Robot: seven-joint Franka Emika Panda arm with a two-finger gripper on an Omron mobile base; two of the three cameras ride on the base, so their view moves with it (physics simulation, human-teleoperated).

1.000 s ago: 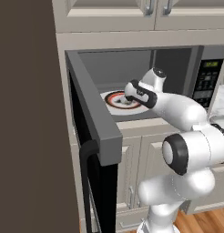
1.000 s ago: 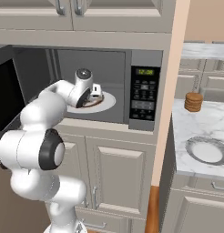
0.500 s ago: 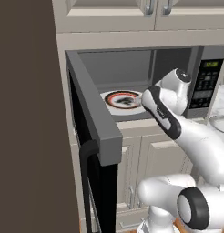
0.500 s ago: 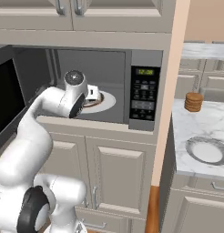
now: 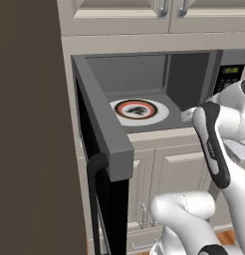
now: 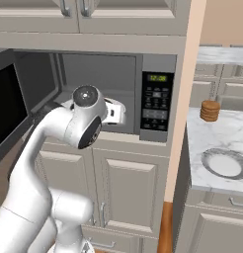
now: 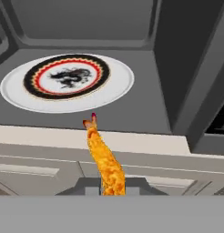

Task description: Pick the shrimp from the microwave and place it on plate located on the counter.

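The microwave point(image 5: 144, 99) is the biggest thing here, a grey box built in under cream upper cabinets point(image 5: 159, 15). Its dark door point(image 5: 102, 149) stands swung wide open to the left, with the black bar handle point(image 5: 94, 199) at its near edge. The black keypad panel point(image 6: 157, 101) with its green display sits on the right side of the box.

Below it are cream cabinet doors point(image 6: 128, 188). To the right, past a tan wall edge, the marbled counter point(image 6: 212, 143) runs away to the far side.

The white arm point(image 6: 59, 133) reaches up in front of the microwave opening, its wrist just outside the front edge on the right half of the cavity.

On the microwave floor lies a white plate with a red-and-black ring point(image 7: 67, 81) and a dark pattern at its centre, towards the left of the cavity. Nothing lies on it.

On the counter sits the plain pale plate point(image 6: 225, 163), near the front edge, and nothing lies on it. Farther back on the counter is a small stack of brown round pieces point(image 6: 210, 110).

The shrimp point(image 7: 104, 161) is smallest: orange, slightly curved, pointing tail-first towards the microwave. In the hand view it rises from the bottom between the gripper point(image 7: 111, 190) fingers, which are closed on its lower end. It hangs out in front of the microwave, above the cream ledge and clear of the ringed plate.
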